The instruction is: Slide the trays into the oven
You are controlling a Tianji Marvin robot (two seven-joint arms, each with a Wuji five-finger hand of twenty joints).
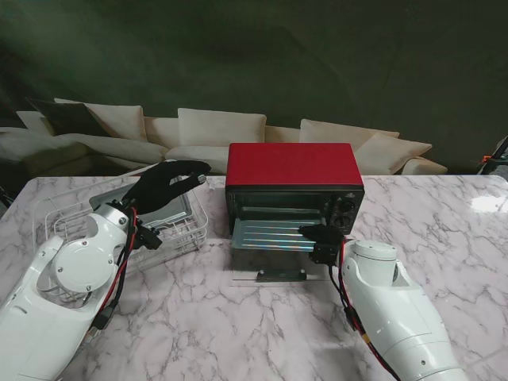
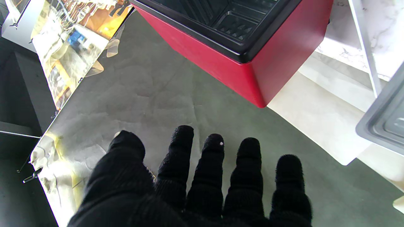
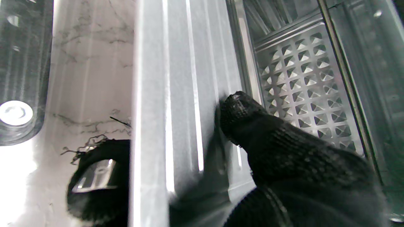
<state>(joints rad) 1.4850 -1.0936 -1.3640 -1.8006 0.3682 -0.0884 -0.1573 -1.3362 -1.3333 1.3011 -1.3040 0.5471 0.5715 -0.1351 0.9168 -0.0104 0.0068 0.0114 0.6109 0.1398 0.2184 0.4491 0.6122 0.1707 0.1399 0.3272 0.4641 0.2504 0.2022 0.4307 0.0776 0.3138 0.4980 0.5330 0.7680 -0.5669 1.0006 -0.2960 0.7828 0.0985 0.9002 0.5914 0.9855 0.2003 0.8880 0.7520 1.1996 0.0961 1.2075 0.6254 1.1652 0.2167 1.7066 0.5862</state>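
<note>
Marble table, wire rack, sofa beyond

A white marble table (image 1: 444, 238) with grey veining fills the near scene. On its left side sits a white wire rack (image 1: 184, 236). At the far side, past the table's edge, a cream sofa (image 1: 222, 136) with loose cushions stands against a dark green backdrop (image 1: 262, 55).

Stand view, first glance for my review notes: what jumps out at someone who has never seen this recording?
The red oven stands at the middle of the marble table, its door dropped open toward me. A ribbed metal tray sticks halfway out of the opening, and the black-gloved right hand grips its right edge. To the left, the left hand hovers open over a wire rack that holds another grey tray.
</note>
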